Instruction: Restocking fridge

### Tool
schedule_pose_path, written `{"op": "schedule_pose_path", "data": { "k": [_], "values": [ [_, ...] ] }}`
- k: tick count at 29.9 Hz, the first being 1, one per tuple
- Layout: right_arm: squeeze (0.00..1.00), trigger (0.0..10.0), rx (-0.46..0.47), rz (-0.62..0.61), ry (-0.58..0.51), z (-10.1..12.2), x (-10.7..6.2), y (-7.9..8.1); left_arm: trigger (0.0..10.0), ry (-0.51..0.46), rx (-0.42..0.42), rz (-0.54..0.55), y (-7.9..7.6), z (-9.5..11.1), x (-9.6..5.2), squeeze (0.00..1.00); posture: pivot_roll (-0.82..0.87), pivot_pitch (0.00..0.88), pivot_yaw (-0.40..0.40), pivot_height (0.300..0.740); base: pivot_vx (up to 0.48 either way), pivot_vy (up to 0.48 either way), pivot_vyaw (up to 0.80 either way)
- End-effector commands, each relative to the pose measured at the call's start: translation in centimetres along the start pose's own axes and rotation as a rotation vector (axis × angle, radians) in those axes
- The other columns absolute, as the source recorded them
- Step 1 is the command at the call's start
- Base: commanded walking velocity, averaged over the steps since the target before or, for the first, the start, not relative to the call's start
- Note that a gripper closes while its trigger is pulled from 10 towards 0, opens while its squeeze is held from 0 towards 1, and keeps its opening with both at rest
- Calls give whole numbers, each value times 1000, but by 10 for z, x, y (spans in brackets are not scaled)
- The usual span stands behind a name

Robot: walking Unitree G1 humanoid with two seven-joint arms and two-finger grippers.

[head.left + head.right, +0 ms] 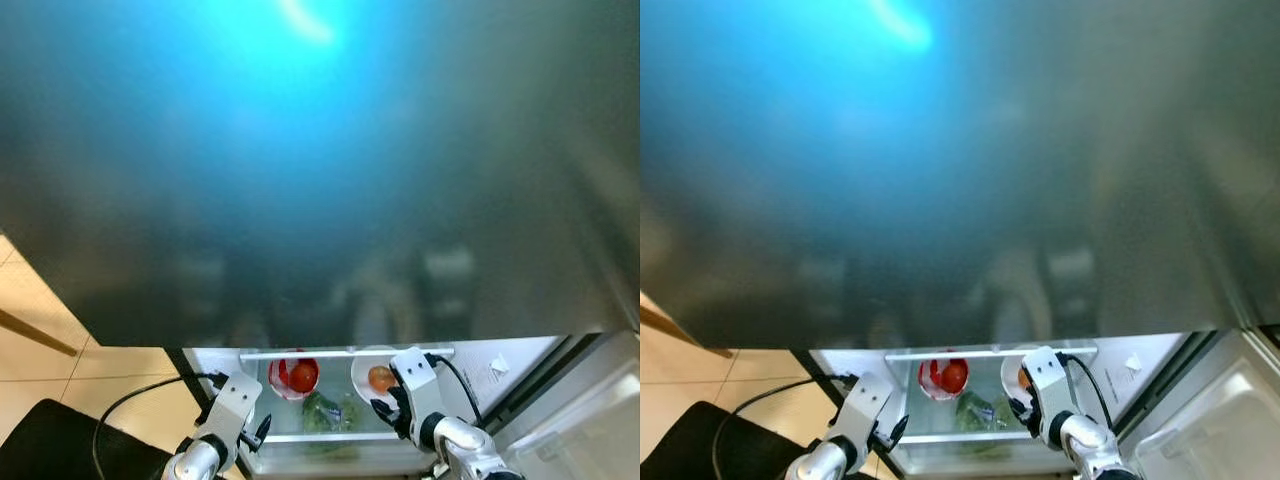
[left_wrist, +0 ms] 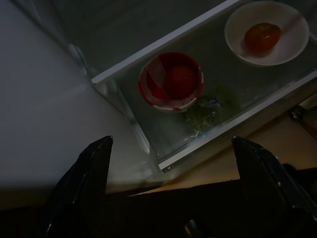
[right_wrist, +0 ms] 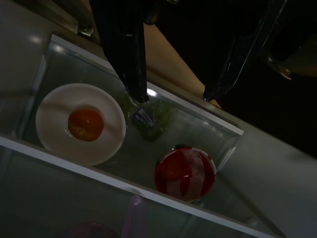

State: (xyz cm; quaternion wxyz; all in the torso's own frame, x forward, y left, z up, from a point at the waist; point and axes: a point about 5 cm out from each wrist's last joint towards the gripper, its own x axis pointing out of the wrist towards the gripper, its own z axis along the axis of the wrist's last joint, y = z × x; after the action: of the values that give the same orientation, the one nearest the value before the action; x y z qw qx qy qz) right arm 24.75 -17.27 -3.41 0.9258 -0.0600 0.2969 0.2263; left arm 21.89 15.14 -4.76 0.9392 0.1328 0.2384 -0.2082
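Fridge (image 1: 300, 200) door fills our view; below it, on a glass shelf (image 2: 163, 134), a red bowl (image 2: 171, 82) and white plate (image 3: 79, 124) sit ahead of our right gripper (image 3: 173, 94) and left gripper (image 2: 171, 163), both spread wide, grasping nothing.

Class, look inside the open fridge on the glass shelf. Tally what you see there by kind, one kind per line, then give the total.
Bowls: 2, a red-and-white bowl and a white bowl
Tomatoes: 2, one tomato in the red-and-white bowl and one tomato in the white bowl
Bag of greens seen through the glass: 1
Total: 5
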Motion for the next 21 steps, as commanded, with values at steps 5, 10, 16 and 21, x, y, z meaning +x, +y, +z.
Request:
{"op": "schedule_pose_path", "data": {
  "k": [5, 10, 16, 21],
  "values": [
    [0, 10000, -3, -7, 46, -14, -6, -1, 10000, 80, -11, 55, 11, -19, -13, 0, 111, 42, -1, 740, 0, 0, 0],
    [0, 10000, 11, -34, 108, -26, -9, 0, 10000, 140, -42, 67, 11, -32, -20, 0, 111, 39, -3, 740, 0, 0, 0],
    [0, 10000, 4, -71, 190, -43, -15, 2, 10000, 185, -90, 91, 11, -41, -25, 0, 113, 33, -6, 740, 0, 0, 0],
    [0, 10000, 5, -94, 269, -62, -23, 5, 10000, 243, -159, 112, 11, -53, -32, 0, 113, 33, -6, 740, 0, 0, 0]
  ]
}}
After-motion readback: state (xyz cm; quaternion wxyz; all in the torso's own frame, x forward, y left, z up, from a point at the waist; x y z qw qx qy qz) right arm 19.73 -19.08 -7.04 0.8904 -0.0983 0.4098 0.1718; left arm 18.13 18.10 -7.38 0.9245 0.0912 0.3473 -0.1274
